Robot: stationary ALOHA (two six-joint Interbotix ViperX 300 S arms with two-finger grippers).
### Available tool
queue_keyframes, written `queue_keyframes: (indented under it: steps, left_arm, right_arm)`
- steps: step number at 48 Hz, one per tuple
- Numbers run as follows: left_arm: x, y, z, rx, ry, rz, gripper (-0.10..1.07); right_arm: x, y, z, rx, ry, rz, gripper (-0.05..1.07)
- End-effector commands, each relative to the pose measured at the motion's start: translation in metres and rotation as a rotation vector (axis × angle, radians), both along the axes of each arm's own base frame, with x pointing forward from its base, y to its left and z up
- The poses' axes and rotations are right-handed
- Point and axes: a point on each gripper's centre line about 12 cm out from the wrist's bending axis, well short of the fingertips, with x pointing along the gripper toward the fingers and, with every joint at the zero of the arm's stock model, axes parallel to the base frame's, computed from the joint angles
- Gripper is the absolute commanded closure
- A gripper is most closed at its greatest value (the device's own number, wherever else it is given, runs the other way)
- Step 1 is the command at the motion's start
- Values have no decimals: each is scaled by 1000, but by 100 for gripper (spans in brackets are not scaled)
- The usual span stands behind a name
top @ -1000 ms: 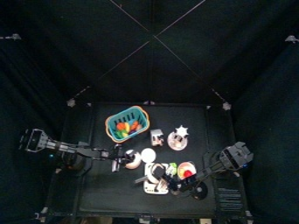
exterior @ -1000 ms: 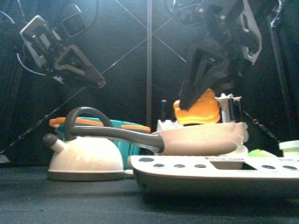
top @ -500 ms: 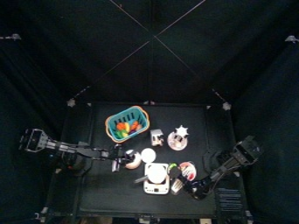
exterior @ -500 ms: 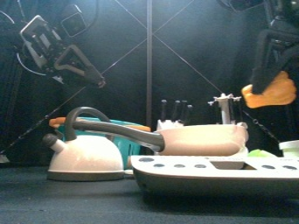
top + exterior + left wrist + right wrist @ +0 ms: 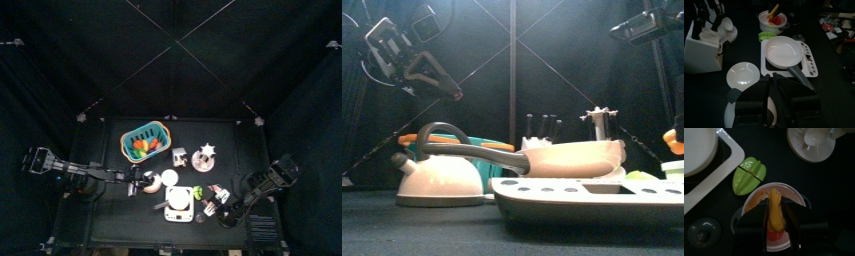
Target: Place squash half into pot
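The orange squash half (image 5: pixel 773 198) is held between the jaws of my right gripper (image 5: pixel 775 214), right over the open white pot (image 5: pixel 753 198). I cannot tell whether it touches the pot's inside. In the front view the squash (image 5: pixel 673 140) shows at the right edge, low beside the pan. In the top view the right gripper (image 5: pixel 214 206) is at the table's front right, by the pot (image 5: pixel 215 193). My left gripper (image 5: pixel 771 100) hangs open and empty above the white kettle (image 5: pixel 743 75), at the left (image 5: pixel 422 72).
A green star fruit (image 5: pixel 749 175) lies beside the pot. A white pan (image 5: pixel 576 157) sits on a white stove (image 5: pixel 589 195) at the front. An empty plate, a glass lid (image 5: pixel 704 230), a teal basket (image 5: pixel 144 140) and a knife block (image 5: pixel 704 40) stand around.
My right gripper carried the squash half from above the pan to the right and lowered it over the pot. The left arm has not moved.
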Motion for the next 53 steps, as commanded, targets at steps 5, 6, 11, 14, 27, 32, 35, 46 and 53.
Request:
queue_keyframes:
  steps: [5, 6, 11, 14, 27, 32, 35, 46, 53]
  left_arm:
    - [2, 0, 6, -3, -20, 3, 39]
    - [2, 0, 6, -1, -20, 2, 39]
    - [2, 0, 6, -3, -20, 3, 39]
    - [2, 0, 5, -3, -18, 3, 39]
    - [2, 0, 5, -3, -18, 3, 39]
    - [2, 0, 5, -3, -18, 3, 39]
    - [2, 0, 5, -3, -18, 3, 39]
    - [2, 0, 5, -1, -18, 2, 39]
    - [2, 0, 5, -3, -18, 3, 39]
  right_arm:
    - [-11, -7, -3, 23, -9, -72, 44]
    - [-12, -8, -4, 21, -11, -85, 42]
    - [-16, -9, -8, 27, -26, -111, 38]
    - [-17, -8, -10, 35, -37, -120, 35]
    - [-17, -7, -10, 42, -46, -112, 31]
    - [-16, -7, -9, 42, -54, -107, 28]
    - [-16, -7, -8, 41, -58, -103, 26]
    - [-16, -7, -3, 50, -70, -100, 24]
    - [-15, -5, 1, 61, -84, -96, 24]
